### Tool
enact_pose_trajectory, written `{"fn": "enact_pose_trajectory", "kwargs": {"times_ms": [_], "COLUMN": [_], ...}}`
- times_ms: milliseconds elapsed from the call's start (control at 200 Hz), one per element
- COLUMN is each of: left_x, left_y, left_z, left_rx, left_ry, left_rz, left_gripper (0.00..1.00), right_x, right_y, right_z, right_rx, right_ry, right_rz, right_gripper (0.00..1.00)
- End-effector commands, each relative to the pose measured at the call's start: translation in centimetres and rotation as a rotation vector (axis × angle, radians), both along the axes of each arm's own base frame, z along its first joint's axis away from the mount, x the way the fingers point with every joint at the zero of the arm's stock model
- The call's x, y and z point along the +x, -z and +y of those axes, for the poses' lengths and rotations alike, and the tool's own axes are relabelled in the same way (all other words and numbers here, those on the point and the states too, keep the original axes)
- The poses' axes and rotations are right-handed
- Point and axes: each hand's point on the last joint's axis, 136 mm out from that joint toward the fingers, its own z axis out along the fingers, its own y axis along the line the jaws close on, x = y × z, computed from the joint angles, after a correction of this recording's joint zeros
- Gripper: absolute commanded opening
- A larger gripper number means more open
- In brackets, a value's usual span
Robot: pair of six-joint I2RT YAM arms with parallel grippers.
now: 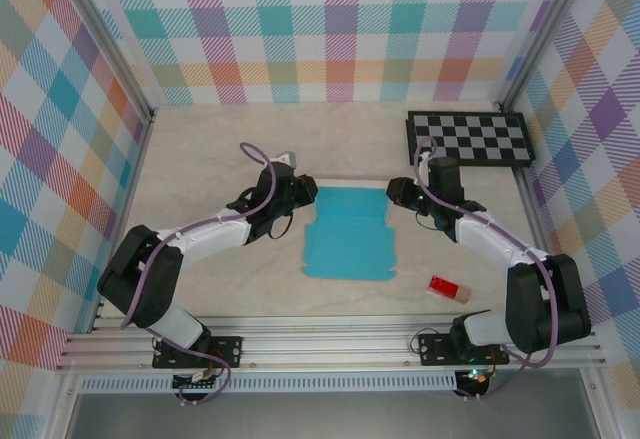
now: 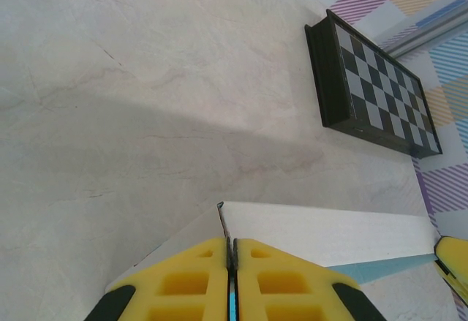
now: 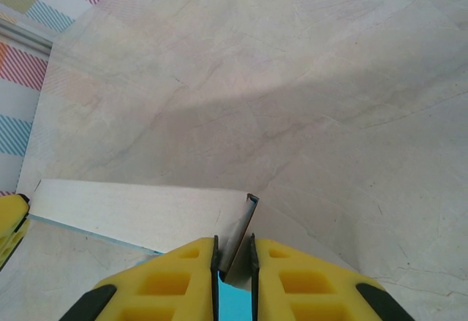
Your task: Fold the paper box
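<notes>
The paper box [image 1: 348, 244] is laid teal face up on the table [image 1: 200, 149], between the grippers.
Its raised far flap is pinched at its left end by the left gripper [image 2: 229, 246] and its right end is between the slightly open fingers of the right gripper [image 3: 234, 251].

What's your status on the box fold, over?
Left end effector shut on paper box, far-left corner. Right end effector slightly open around its far-right corner. Far flap raised, white face showing. Checkerboard, red block well apart.
</notes>
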Motion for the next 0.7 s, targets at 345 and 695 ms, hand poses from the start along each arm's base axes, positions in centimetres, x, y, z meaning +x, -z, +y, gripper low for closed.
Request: {"fn": "enact_pose_trajectory", "kwargs": {"times_ms": [345,695], "left_x": [-1.5,0.1], "left_y": [1.9,-0.7], "left_z": [-0.7,2.2], "left_rx": [0.121,0.137], "left_ry": [0.035,-0.011], "left_rz": [0.087,0.086], "left_gripper": [0.10,0.23], "right_x": [-1.6,-0.7], "right_y": [1.2,-2.2], "right_z": [0.1,-1.4], "right_rx": [-0.094,-0.215], "right_ry": [-0.024,-0.024], "right_rz": [0.109,0.063], "right_gripper": [0.29,0.52]}}
